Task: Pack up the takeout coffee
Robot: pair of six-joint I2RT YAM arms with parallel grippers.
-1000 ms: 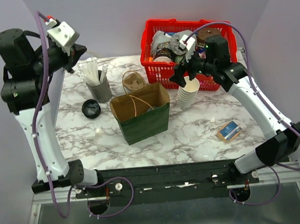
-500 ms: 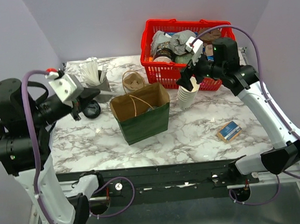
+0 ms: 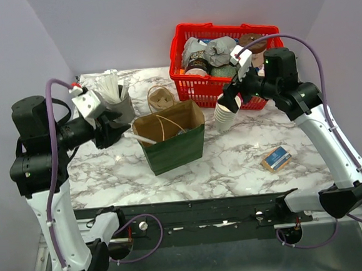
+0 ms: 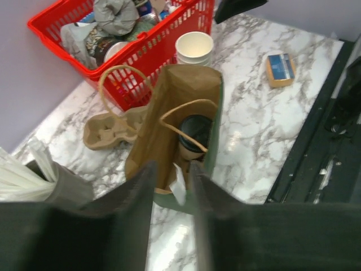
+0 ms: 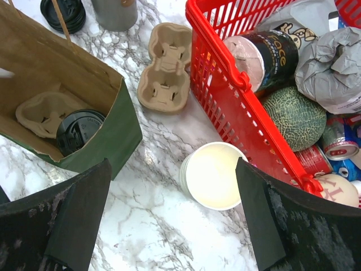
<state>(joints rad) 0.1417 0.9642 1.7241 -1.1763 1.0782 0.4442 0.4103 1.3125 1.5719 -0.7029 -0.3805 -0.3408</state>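
The marble table [image 3: 233,163] bears a green paper bag [image 3: 176,148] just beyond the left fingers [image 4: 130,226]. A grey straw holder [image 3: 121,107] stands beside them, with a cardboard carrier [image 3: 160,99] beyond. A cup stack [image 5: 211,175] sits below and beyond the right fingers [image 5: 73,220], just beside a red basket [image 3: 193,87]. A black lid [image 5: 63,12] and a small box [image 3: 276,159] lie well apart.

Light is bright and even from above in all your views, with soft, short shadows. On your left wrist camera the left fingers [image 4: 132,226] are dark, blurred blobs; the paper bag [image 4: 169,130] beyond their tips is sharp. The right fingers [image 5: 73,220] look grainy and soft-edged, the cup stack [image 5: 211,175] beyond them crisp. There is mild glare on the marble top [image 4: 240,135] past the left fingers.
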